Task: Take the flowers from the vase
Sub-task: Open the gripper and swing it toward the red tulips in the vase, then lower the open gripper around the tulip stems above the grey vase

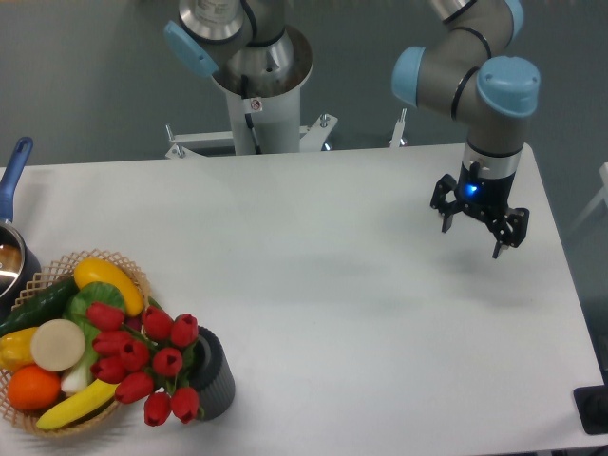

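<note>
The flowers, a bunch of red tulip buds on green stems, lean left out of the vase at the table's front left. The vase is a short dark grey ribbed cylinder standing right beside the wicker basket. My gripper hangs open over the right side of the table, far from the flowers, with nothing between its fingers.
A wicker basket of fruit and vegetables sits at the front left edge, touching the flowers. A pot with a blue handle stands at the far left edge. A second arm's base rises behind the table.
</note>
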